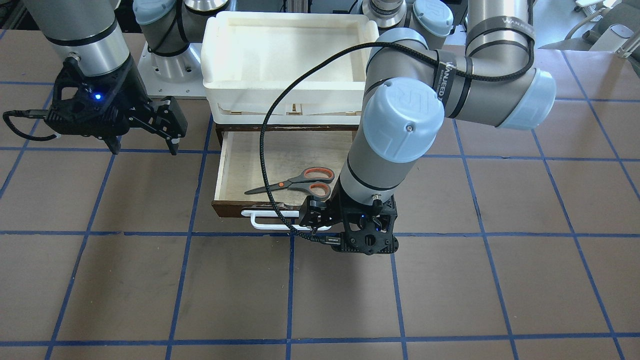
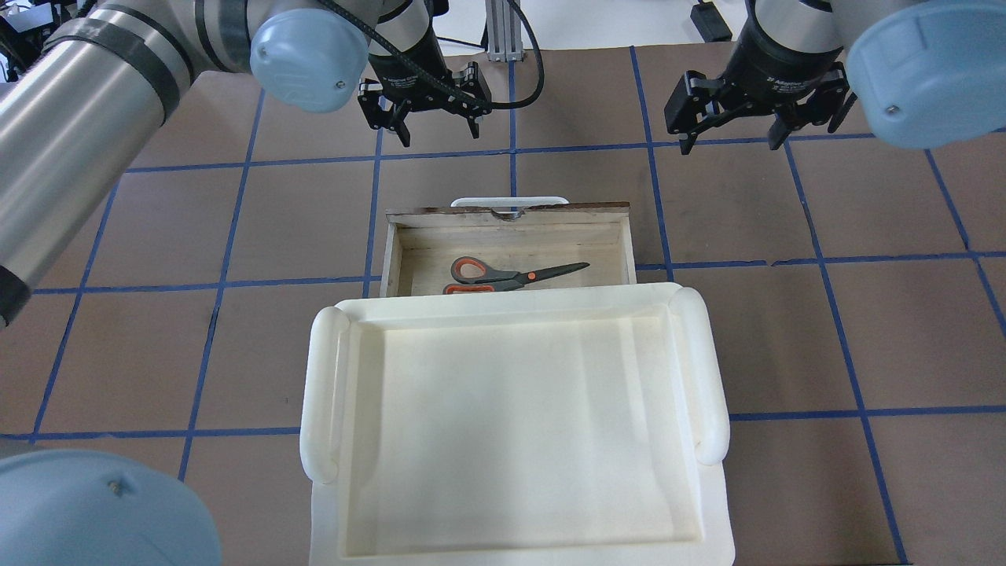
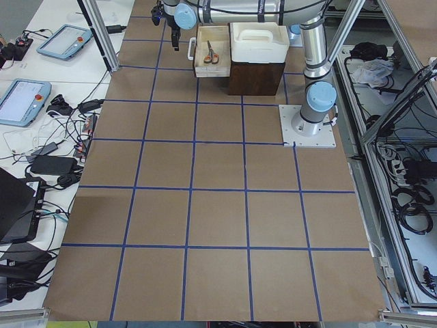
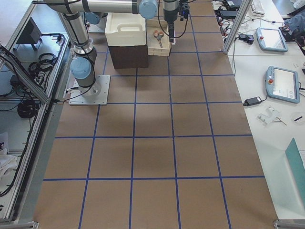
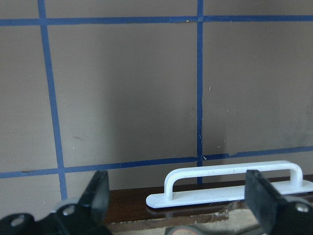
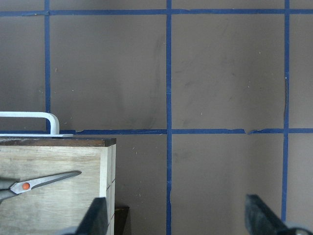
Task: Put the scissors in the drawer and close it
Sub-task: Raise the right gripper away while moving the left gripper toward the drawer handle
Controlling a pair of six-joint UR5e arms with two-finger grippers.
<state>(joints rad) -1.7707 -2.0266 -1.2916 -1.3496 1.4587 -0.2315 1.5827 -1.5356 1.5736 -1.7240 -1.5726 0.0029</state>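
Scissors (image 2: 515, 275) lie flat on the pale plywood floor of the drawer (image 2: 511, 211), at the centre of the overhead view. Their loops are toward frame left and their blades point right. The lower loop is partly hidden under the rim of the white tray (image 2: 316, 393), which fills the lower half of that view.

The drawer stands open. Its white bar handle (image 5: 230, 178) shows along the bottom of my left wrist view.

My left gripper (image 2: 440, 127) is at upper centre of the overhead view, beyond the drawer front. Its jaws are apart and hold nothing. In the wrist view the handle appears between the two fingers (image 5: 98, 196); I cannot tell whether they touch it.

My right gripper (image 2: 731, 141) is at upper right of the overhead view, over bare table (image 2: 786, 330) and off the drawer's right side. Its jaws are spread wide and hold nothing.
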